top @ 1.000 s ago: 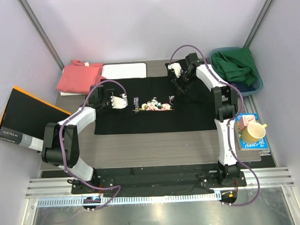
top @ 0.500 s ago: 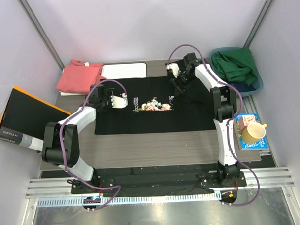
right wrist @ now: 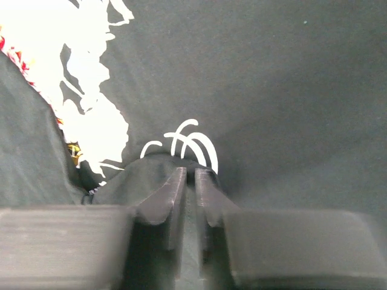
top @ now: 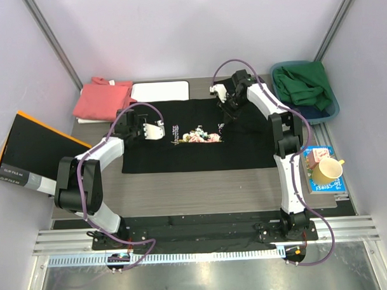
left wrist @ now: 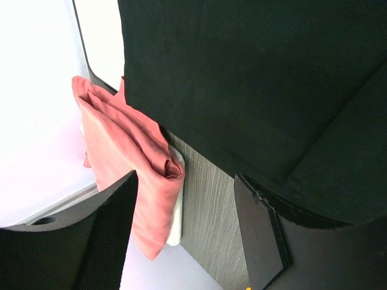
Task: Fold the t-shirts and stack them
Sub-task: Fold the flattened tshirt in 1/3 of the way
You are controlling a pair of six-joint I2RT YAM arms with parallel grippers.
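Right gripper (right wrist: pixel 188 181) has shifted slightly toward the near left, jaws nearly closed on a pinched fold of the black t-shirt (top: pixel 194 154). Left gripper (left wrist: pixel 187 229) unchanged: spread wide, holding nothing.

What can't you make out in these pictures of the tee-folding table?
- Script on the black tee: too small to read in the top view; in the right wrist view it is washed out and cut off by the edge.
- White thing under the pink tee: left wrist view, mostly covered by that tee.
- Basket contents: top view, the green cloth covers them.
- Box label: top view, too small.
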